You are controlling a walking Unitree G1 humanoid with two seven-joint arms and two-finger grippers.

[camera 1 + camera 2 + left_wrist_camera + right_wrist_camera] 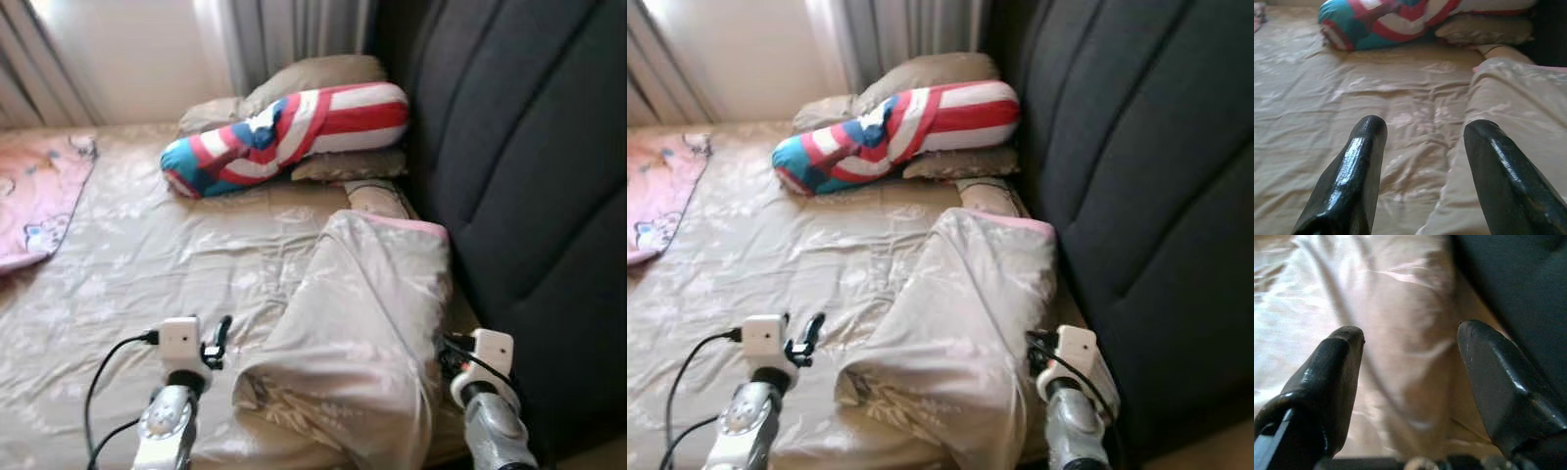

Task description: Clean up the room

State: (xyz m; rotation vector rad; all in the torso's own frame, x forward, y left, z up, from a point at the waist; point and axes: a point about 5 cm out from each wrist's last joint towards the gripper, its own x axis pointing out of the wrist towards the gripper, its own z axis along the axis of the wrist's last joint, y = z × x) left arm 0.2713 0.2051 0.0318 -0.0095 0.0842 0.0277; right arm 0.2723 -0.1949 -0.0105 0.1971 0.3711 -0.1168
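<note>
Bed point(147, 255) w/ beige sheet; folded beige blanket point(362, 333) lying along headboard-side edge, near foot corner closest to robot. Left gripper point(1422, 161) well above sheet just beside blanket's near fold, fingers point(1356, 161) spread wide, holding nothing. Right gripper point(1410, 377) at blanket's other flank, between blanket and dark headboard point(519, 176), fingers point(1332, 377) also wide apart, empty, blanket cloth showing between them.

Judged step: bracketing blanket for two-sided pick or straighten; not yet gripped.

Risks:
- Slippery-looking satin cloth, so a pinch on one layer only could peel top fold and undo the fold.
- Right fingers close to headboard; could snag or jam against padding on closing.
- Uneven lift btwn arms could drag sheet into wrinkles or dump blanket off bed edge.
- Cable by left wrist could catch on cloth.

Count: 1 folded blanket; 1 striped red/white/blue bolster point(284, 137) at far headboard corner; at least 2 beige pillows point(313, 78) under and behind it; 1 pink blanket point(39, 196) at far-left edge; 2 grippers.
</note>
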